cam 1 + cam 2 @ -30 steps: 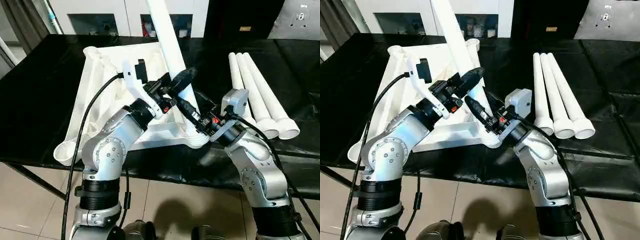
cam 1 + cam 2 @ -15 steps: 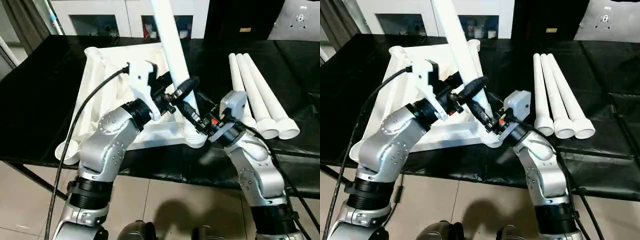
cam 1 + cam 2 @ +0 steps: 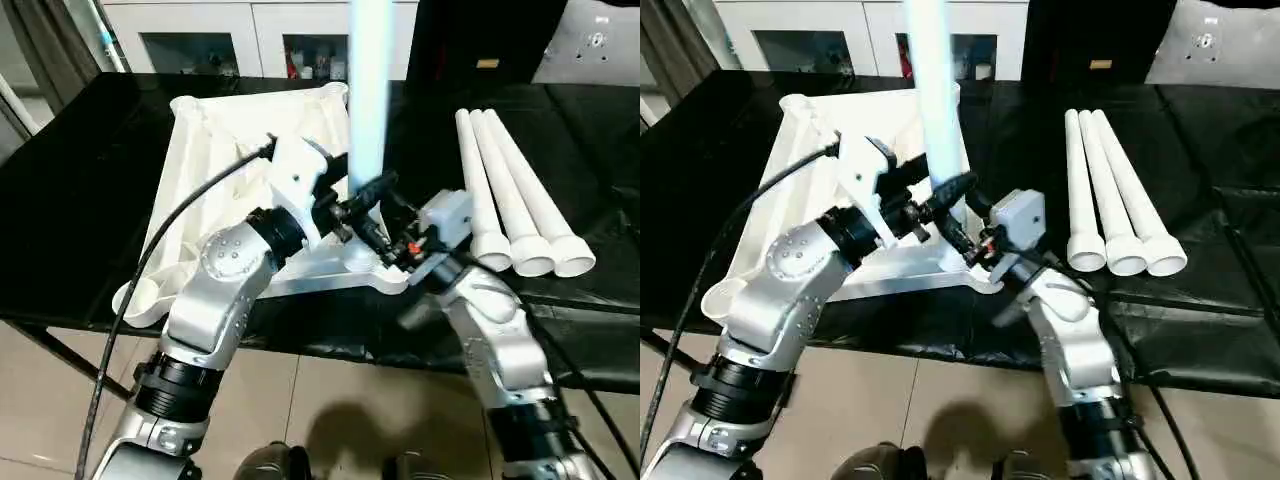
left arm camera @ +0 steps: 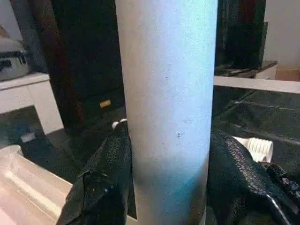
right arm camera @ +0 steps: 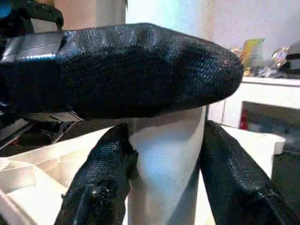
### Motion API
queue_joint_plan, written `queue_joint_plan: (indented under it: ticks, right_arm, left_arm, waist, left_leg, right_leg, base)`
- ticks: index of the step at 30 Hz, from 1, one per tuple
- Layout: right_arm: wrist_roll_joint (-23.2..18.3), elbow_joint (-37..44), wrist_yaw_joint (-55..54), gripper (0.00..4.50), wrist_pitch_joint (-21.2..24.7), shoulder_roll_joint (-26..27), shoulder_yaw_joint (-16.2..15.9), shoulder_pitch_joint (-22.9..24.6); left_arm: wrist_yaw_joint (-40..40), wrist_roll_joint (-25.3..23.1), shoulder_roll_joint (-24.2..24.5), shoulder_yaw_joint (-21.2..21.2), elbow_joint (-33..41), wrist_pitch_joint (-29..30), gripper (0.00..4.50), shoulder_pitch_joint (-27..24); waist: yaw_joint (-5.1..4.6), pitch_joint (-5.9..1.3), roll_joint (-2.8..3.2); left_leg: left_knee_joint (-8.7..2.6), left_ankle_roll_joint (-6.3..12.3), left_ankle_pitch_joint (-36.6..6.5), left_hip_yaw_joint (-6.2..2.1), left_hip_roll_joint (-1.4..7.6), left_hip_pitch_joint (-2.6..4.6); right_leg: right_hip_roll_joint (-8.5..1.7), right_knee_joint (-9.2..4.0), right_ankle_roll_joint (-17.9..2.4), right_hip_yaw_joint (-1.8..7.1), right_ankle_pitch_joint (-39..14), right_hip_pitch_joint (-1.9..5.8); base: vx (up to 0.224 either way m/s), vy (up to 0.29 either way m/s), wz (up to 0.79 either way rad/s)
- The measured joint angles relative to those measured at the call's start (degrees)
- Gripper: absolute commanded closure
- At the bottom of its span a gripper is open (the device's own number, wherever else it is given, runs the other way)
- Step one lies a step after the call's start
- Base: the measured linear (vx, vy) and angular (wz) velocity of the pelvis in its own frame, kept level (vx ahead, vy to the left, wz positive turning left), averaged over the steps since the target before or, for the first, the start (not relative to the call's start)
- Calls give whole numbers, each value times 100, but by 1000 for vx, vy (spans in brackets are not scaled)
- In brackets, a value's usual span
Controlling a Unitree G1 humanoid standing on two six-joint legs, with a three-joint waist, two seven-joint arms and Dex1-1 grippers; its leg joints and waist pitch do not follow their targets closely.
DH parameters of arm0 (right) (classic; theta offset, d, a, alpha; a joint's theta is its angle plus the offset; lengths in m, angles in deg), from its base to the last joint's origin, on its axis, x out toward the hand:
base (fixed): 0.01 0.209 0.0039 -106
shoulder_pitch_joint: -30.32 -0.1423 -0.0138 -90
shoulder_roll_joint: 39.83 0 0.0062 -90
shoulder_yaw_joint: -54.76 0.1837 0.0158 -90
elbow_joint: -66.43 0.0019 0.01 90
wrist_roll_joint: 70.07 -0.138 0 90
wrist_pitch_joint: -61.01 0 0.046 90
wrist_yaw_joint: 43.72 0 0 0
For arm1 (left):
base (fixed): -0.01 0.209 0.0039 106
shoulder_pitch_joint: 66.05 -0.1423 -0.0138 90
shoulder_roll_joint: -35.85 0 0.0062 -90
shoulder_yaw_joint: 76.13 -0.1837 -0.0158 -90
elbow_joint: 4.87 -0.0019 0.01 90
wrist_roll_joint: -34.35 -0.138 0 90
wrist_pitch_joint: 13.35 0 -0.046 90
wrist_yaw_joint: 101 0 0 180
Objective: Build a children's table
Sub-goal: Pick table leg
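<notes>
Where wrists close in, gripped leg point(image 4: 166, 108)

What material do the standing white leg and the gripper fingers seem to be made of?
Standing leg: apparently plastic, white and smooth, with a faint sheen and tiny specks. Left gripper fingers: probably rubber or a fabric-like cover, matte black, finely woven texture.
</notes>
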Motion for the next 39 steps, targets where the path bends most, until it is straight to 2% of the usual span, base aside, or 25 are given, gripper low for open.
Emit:
queue_joint_plan:
  ticks: [4,12,16,17,19,21,23,26,29,30,33,34,37,39]
  right_arm:
    - [3,-21,0,269,-24,28,-16,-15]
    - [-65,-11,2,269,67,0,14,-24]
    - [-114,34,-35,269,192,0,60,-117]
    - [-184,85,-46,234,314,-3,73,-126]
    - [-354,197,-29,199,597,-41,138,-181]
    - [-566,321,80,196,845,-111,178,-229]
    - [-859,544,287,165,1131,-243,239,-225]
    - [-1139,896,644,147,1415,-493,227,-201]
    - [-1448,1119,801,125,1789,-692,295,-203]
    - [-1547,1130,789,103,1914,-718,372,-220]
    - [-1761,1121,602,90,2277,-807,700,-304]
    - [-1877,1110,429,63,2581,-870,835,-405]
    - [-2452,1105,83,42,3554,-1157,1258,-776]
    - [-2739,1165,125,42,3848,-1327,1399,-825]
  left_arm:
    - [40,92,-80,55,-2,67,259,0]
    - [-307,993,-643,624,1,1029,262,-6]
    - [-548,1277,-822,823,-26,1283,263,108]
    - [-591,1293,-835,854,-34,1382,263,166]
    - [-680,1334,-822,909,-103,1584,263,361]
    - [-763,1363,-804,953,-145,1686,263,533]
    - [-774,1382,-709,1061,-146,1743,263,673]
    - [-827,1440,-557,1341,-220,1813,263,801]
    - [-786,1615,-501,1440,-289,2020,263,846]
    - [-769,1691,-485,1494,-316,2103,263,852]
    - [-749,1925,-445,1652,-433,2326,263,908]
    - [-728,2055,-449,1718,-462,2441,263,954]
    - [-576,2612,-472,1964,-497,2879,263,1151]
    - [-496,2867,-458,2089,-503,3068,263,1245]
  waist:
    - [5,0,-1]
    - [3,-1,-4]
    - [2,-1,-4]
    - [4,-1,-4]
    - [10,-1,-3]
    - [8,-1,-4]
    - [10,-1,-3]
    - [-5,-2,-2]
    - [26,-3,-1]
    - [35,-3,-1]
    - [39,-3,-1]
    - [35,-2,-2]
    - [32,-2,-4]
    - [29,-3,-7]
  left_leg:
    - [0,8,4,5,0,-1]
    - [0,11,6,15,0,-1]
    - [1,13,7,15,0,-1]
    - [1,13,7,15,0,-2]
    - [2,18,10,15,0,-3]
    - [4,19,11,16,0,-3]
    - [4,19,11,16,0,-2]
    - [4,20,11,16,2,-1]
    - [5,23,13,16,2,-3]
    - [8,26,15,16,1,-3]
    - [18,27,15,16,0,-7]
    - [22,27,16,17,-1,-7]
    - [34,27,16,18,-1,-5]
    - [35,27,15,18,-1,-1]
  right_leg:
    - [-3,0,0,1,1,0]
    - [-8,0,-1,2,2,-1]
    - [-8,0,-1,1,3,-1]
    - [-8,0,-1,1,3,-1]
    - [-9,0,-1,1,4,0]
    - [-9,-1,-1,2,5,0]
    - [-9,-1,-1,0,5,1]
    - [-8,0,1,-2,6,0]
    - [-9,1,1,-3,6,1]
    - [-10,0,1,-3,6,2]
    - [-11,0,-13,-2,14,3]
    - [-11,-1,-18,0,18,3]
    - [-17,0,-23,-4,22,5]
    - [-19,0,-22,-5,21,8]
  base:
    - [0,0,0]
    - [0,0,0]
    - [0,0,0]
    - [0,0,0]
    - [0,0,0]
    - [0,0,0]
    - [0,0,0]
    - [0,0,0]
    - [0,0,0]
    - [0,0,0]
    - [0,0,0]
    - [0,0,0]
    - [0,0,0]
    - [0,0,0]
